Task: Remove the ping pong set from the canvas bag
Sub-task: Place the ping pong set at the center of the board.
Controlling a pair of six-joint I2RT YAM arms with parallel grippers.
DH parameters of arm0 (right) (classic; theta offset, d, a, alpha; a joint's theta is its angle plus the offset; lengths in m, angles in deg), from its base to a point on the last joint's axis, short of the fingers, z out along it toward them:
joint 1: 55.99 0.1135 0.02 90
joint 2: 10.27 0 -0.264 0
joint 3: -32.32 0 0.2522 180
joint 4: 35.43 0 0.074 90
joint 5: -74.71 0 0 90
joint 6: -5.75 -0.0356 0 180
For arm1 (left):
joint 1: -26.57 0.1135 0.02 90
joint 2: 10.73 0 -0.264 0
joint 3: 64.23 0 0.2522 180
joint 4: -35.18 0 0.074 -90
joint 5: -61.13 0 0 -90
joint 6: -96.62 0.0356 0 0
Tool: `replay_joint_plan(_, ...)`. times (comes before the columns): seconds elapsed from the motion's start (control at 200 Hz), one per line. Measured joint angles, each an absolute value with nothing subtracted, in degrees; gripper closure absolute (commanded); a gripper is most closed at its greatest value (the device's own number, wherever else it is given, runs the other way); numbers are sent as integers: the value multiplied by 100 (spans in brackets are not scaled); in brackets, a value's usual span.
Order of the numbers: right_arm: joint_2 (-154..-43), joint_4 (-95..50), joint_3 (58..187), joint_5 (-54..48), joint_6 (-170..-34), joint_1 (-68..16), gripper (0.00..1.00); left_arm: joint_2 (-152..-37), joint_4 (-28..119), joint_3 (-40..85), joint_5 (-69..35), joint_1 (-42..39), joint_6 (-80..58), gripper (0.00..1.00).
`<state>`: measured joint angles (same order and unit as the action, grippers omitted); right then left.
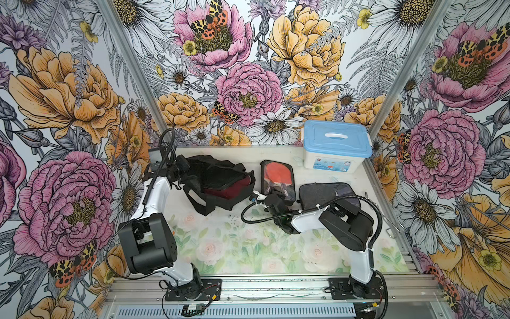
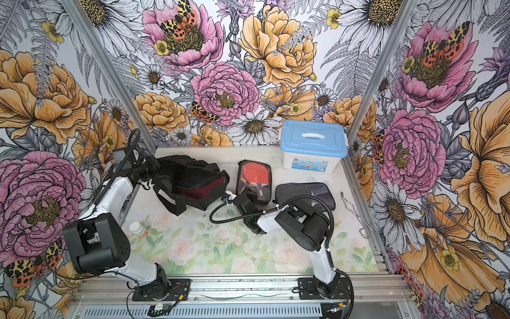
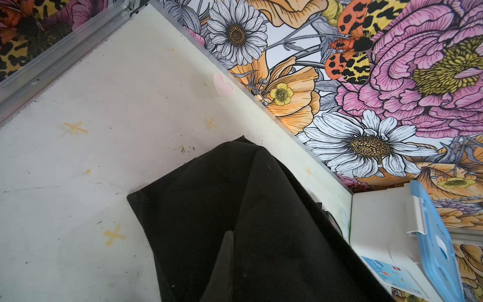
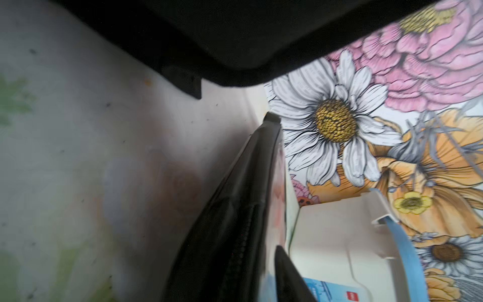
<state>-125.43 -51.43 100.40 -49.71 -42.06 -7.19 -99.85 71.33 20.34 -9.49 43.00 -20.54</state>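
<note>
Left jaws clamped on canvas bag (image 1: 205, 164) edge; right jaws at clear-fronted paddle case (image 1: 277, 174), state unclear.

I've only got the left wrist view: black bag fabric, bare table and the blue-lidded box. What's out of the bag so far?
Observer: Two pieces are outside it in both top views: a clear-fronted black case and, beside it, a dark pouch.
Operator: Anything left inside?
Observer: Yes, a maroon cover shows in the open mouth of the canvas bag.
Operator: Where's the right gripper?
Observer: The right gripper is at the handle end of the clear-fronted black case. I cannot tell whether its jaws grip it.
</note>
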Motion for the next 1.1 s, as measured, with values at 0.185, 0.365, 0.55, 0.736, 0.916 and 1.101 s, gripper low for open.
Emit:
replay_joint_plan(0.185, -12617, -4705, 10202, -4708, -4276, -835, 30, -9985, 7133, 2031, -947, 4300, -2054, 100)
replay_joint_plan(0.365, -12623, -4421, 10447, -4490, -4374, -973, 22, -9983, 7098, 2005, -945, 4300, -2054, 100)
replay_joint_plan(0.55, -12623, -4006, 10711, -4105, -4562, -1148, 15, -9983, 7092, 2001, -945, 4300, -2054, 100)
replay_joint_plan(0.736, -12623, -3471, 11039, -3565, -4790, -1373, 6, -9981, 7094, 2001, -938, 4313, -2054, 100)
replay_joint_plan(0.916, -12621, -3090, 11282, -3054, -4962, -1506, 1, -9974, 7094, 1994, -895, 4339, -2054, 100)
replay_joint_plan(1.101, -12621, -2690, 11463, -2610, -5200, -1620, 1, -9963, 7094, 1983, -864, 4370, -2054, 100)
